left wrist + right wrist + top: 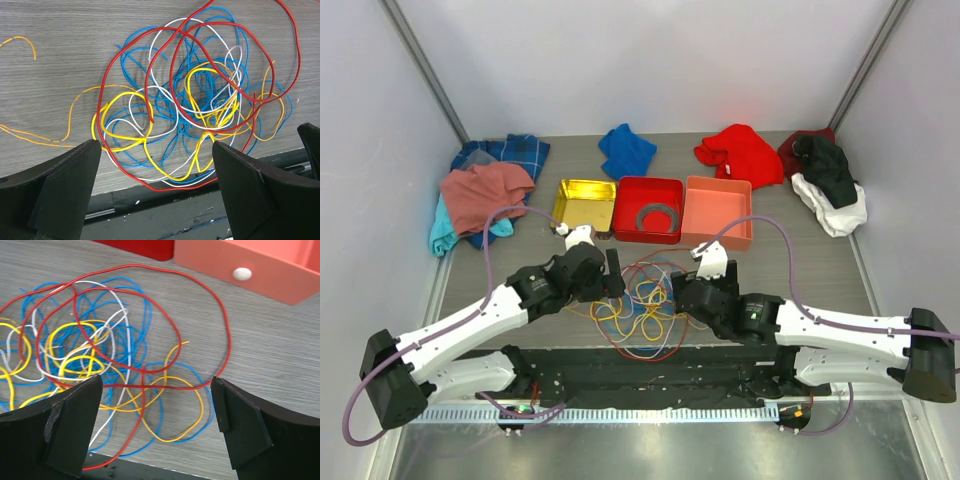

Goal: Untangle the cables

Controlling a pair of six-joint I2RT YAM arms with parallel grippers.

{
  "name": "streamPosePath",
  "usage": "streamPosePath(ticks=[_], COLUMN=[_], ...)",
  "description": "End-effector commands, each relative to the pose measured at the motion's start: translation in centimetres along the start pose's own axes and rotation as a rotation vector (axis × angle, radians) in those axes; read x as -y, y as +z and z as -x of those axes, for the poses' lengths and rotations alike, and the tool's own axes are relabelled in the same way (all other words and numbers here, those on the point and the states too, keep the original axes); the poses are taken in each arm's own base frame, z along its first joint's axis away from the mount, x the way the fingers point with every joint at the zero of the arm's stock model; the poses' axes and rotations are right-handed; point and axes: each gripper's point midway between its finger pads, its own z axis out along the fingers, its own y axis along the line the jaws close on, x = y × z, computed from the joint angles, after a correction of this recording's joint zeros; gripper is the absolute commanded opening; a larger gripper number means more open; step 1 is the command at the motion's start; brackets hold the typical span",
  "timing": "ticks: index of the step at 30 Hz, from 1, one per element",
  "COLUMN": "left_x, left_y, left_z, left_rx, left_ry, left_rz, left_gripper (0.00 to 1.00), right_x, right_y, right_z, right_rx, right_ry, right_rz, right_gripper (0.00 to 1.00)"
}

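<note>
1. Opening step, I'd say. The cables (640,305) lie in one knotted heap at the near edge of the tabletop (800,270), between my two arms, and no strand is pulled free yet.
2. My left fingers (613,272) hover just left of the heap, spread as wide as they go and holding nothing. My right fingers (682,293) hover just right of it, equally wide and empty.
3. Next move, as I judge it, is to pick an outer strand. The red cable (220,330) looks loosest, so my right fingers must drop over it and pinch that one wire alone.
4. The left wrist view gives me an orange cable (75,107) trailing off leftward, clear of the knot. It is barely visible from above.
5. The right wrist view shows that red loop sweeping out toward the salmon tray (260,270).
6. Only the top view shows both arms flanking the heap, and the cloths (625,150) along the far side.
</note>
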Motion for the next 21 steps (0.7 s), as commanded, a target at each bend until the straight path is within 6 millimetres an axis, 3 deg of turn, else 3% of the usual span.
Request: streamPosePath(ticks=[1, 9, 18, 21], left_x=[0.7, 0.8, -0.4, -0.7], left_y=[0.0, -0.4, -1.3, -1.4], left_z=[0.6, 0.1, -0.4, -0.4], left_rx=[0.029, 0.035, 0.061, 0.063], left_ry=[0.005, -0.002, -0.020, -0.019], left_rz=[-0.044, -0.094, -0.108, -0.099], left_gripper=[1.00, 1.00, 1.00, 1.00], right_x=[-2.6, -5.0, -7.0, -7.2], right_y=[0.4, 1.3, 2.5, 3.4], right_z=[0.5, -1.4, 0.3, 0.0], right_rx=[0.013, -0.062, -0.003, -0.012], right_ry=[0.054, -0.014, -0.047, -0.086], right_rz=[0.090, 0.152, 0.160, 0.131], right_gripper=[0.97, 0.81, 0.66, 0.62])
